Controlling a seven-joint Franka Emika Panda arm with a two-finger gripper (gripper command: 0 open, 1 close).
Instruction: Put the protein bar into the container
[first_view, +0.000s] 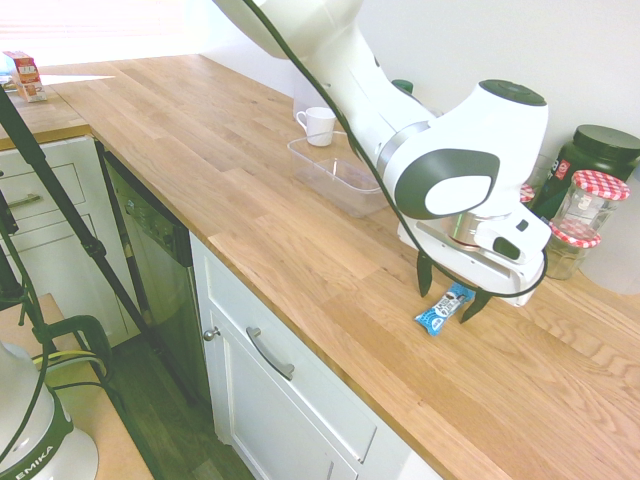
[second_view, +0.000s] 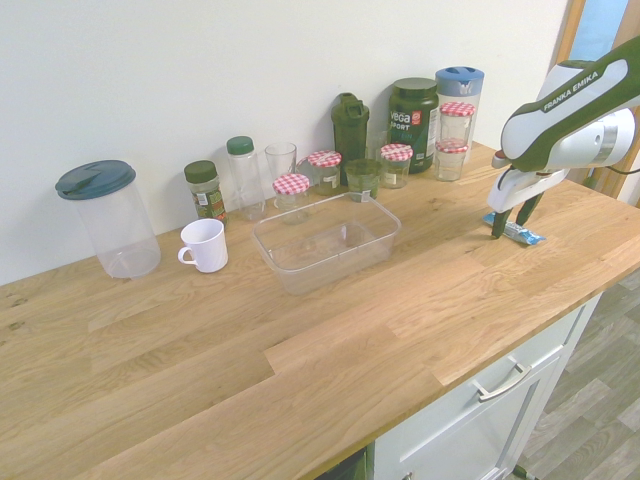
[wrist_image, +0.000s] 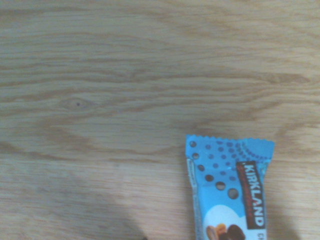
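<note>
Countertop (second_view: 300, 340): one protein bar (first_view: 444, 307) between spread tool (first_view: 452, 292) fingers, one container (second_view: 325, 240).

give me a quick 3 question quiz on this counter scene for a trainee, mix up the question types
1. True or false: the protein bar already lies inside the container.
2. Multiple choice: what stands just left of the container in the second exterior view? A) a white mug B) a kettle C) a plate
3. Short answer: how does the claw stand in relation to the bar?

Key:
1. False. The bar lies on the wooden counter, and nothing shows inside the container.
2. A, the white mug.
3. It points down over the bar with one finger on each side, jaws apart, not yet gripping it.
</note>
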